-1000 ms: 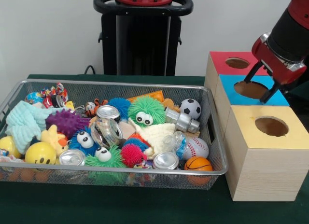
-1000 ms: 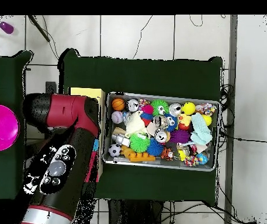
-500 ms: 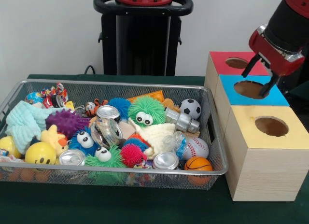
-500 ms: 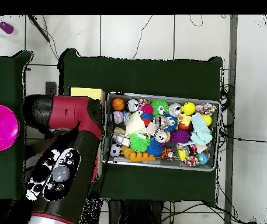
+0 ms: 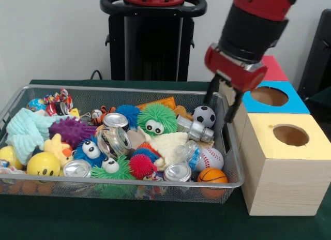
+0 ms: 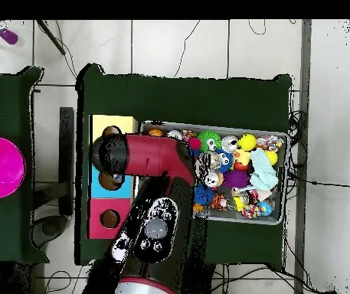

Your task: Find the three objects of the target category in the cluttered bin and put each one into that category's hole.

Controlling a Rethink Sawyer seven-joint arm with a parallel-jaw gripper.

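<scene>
Since the earlier frame your hand (image 5: 224,102) has swung off the blue box (image 5: 289,103) and now hangs over the bin's (image 5: 234,162) wall beside the boxes, fingers spread and empty. Which category you are after can't be told, so treat the cans and balls alike. Nearest you, a can (image 5: 177,172) and the basketball (image 5: 212,175) sit tight against the front rim. Behind them the baseball (image 5: 209,158) touches the side mesh. Farthest, the soccer ball (image 5: 204,116) lies just under your fingertips (one finger hangs by the wall). Drop straight and you risk snagging the mesh. Open room lies above the clutter.
</scene>
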